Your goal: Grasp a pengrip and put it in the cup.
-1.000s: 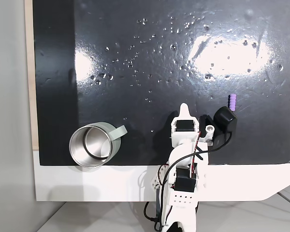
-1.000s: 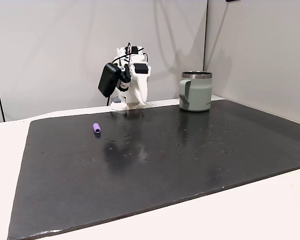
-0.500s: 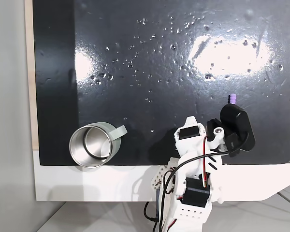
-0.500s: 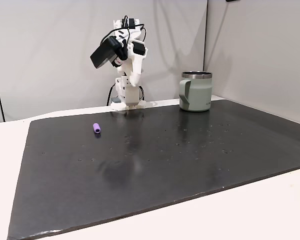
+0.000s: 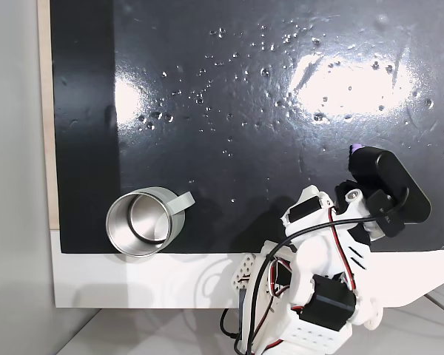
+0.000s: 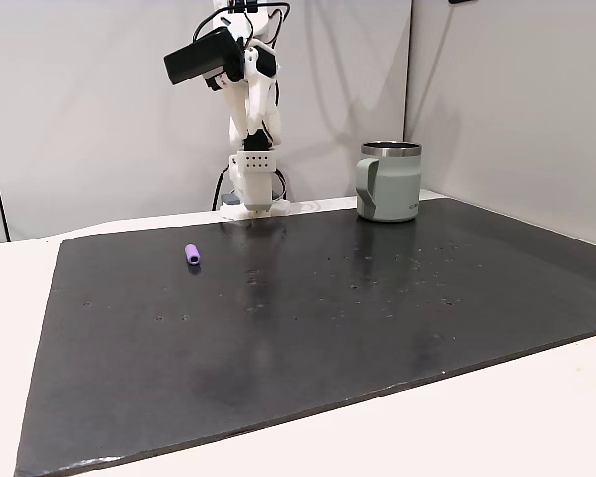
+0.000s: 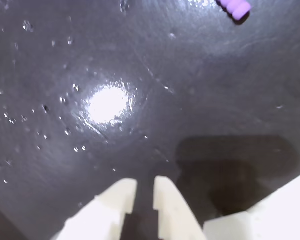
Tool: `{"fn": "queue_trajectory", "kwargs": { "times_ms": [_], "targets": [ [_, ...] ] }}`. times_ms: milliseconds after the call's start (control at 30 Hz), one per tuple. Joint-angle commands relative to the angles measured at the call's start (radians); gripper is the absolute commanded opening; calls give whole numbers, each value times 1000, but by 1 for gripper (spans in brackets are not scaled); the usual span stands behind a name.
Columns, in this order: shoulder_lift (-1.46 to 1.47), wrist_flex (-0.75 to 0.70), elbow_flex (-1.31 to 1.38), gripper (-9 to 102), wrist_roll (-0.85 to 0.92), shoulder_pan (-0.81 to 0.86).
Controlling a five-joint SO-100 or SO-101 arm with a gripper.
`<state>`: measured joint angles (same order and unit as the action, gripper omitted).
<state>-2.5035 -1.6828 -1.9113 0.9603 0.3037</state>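
Arm (image 6: pixel 248 94) raised tall above its base at the back edge of the black mat (image 6: pixel 308 328) in the side fixed view, upper links near vertical, black camera head (image 6: pixel 204 62) at the top pointing out and down over the mat. From above, the arm leans toward the right side of that view, and the black head (image 5: pixel 388 188) hangs over the mat's near-right area. Gripper (image 7: pixel 145 192) enters the wrist view from the bottom edge: two pale fingers (image 7: pixel 117 197) side by side with a narrow dark gap between them, nearly closed, nothing between them, held well above the mat. Pengrip (image 6: pixel 192 255) lies on its side on the mat, left of the base in the side view and well apart from the cup; from above just its purple tip (image 5: pixel 354 149) peeks out at the top edge of the black head; in the wrist view it sits at the top right corner (image 7: pixel 233 8). Cup (image 6: pixel 389 181) upright at the far right of the mat in the side view, handle toward the arm. From above, the cup (image 5: pixel 139 222) shows a shiny interior with nothing inside.
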Motion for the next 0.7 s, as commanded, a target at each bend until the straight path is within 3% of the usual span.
{"fn": "queue_trajectory", "kwargs": {
  "times_ms": [0,667],
  "targets": [
    [69,-32,115,10,114,51],
    [572,114,275,21,753,393]
  ]
}}
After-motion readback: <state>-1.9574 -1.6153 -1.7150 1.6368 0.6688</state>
